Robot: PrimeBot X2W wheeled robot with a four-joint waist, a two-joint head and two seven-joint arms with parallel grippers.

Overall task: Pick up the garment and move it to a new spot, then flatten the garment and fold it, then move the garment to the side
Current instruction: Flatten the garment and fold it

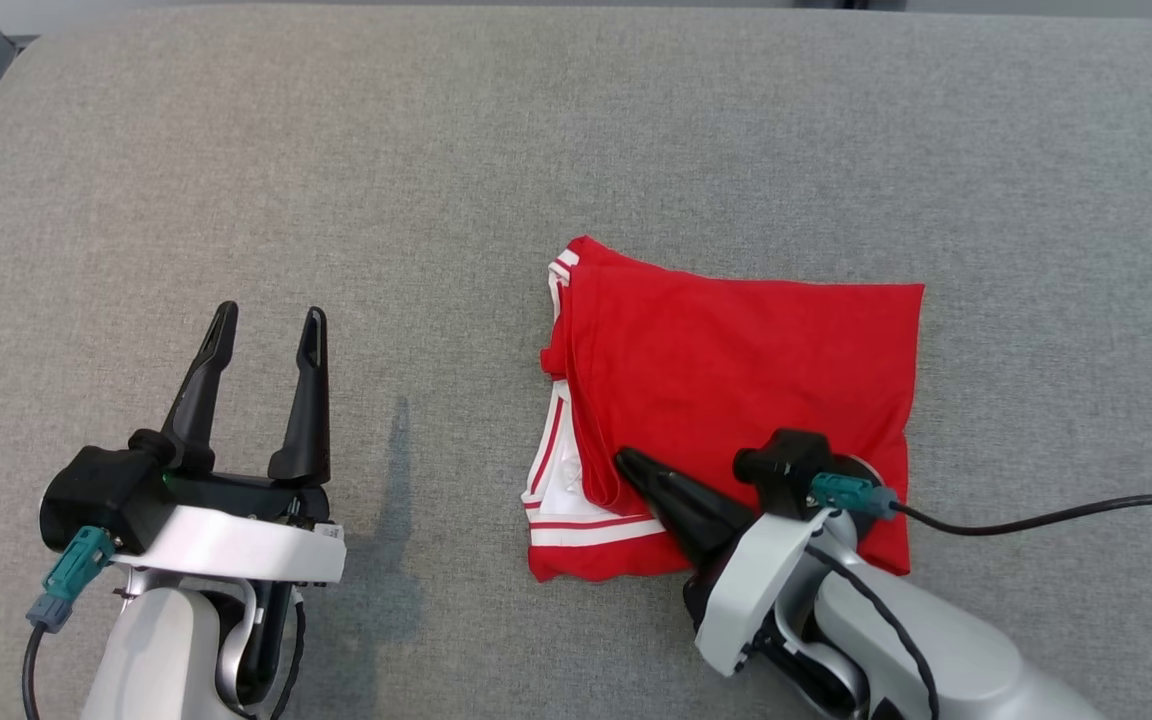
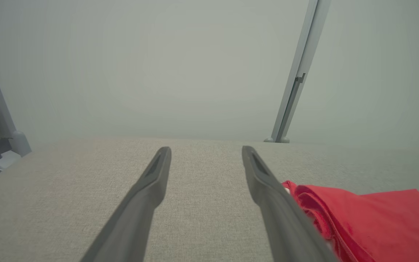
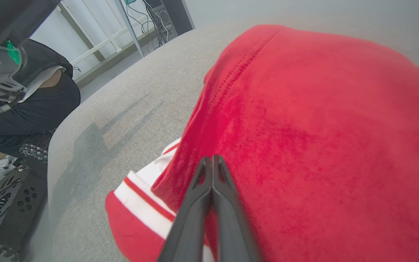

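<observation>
1. Red folded fabric garment [image 1: 736, 380] with white striped trim lies right of centre on your grey cloth-covered surface [image 1: 336, 150];
2. Your right gripper [image 1: 628, 460] has its fingers pressed tight together, tips resting on the garment's near-left folds, with no cloth visibly pinched;
3. Your left gripper [image 1: 270, 313] hangs well left of the garment, fingers spread wide, holding nothing.

one red garment [image 1: 736, 400] lies on one grey fabric surface [image 1: 336, 150], toward its right side. two grippers are there, the left gripper [image 1: 270, 315] and the right gripper [image 1: 628, 460], with two dark fingers [image 1: 306, 400] each, four in all. two teal plugs [image 1: 76, 565] sit on the wrists, one apiece. one black cable [image 1: 1036, 520] runs to the right edge. one grey metal post [image 2: 296, 72] stands beyond the far edge.
</observation>
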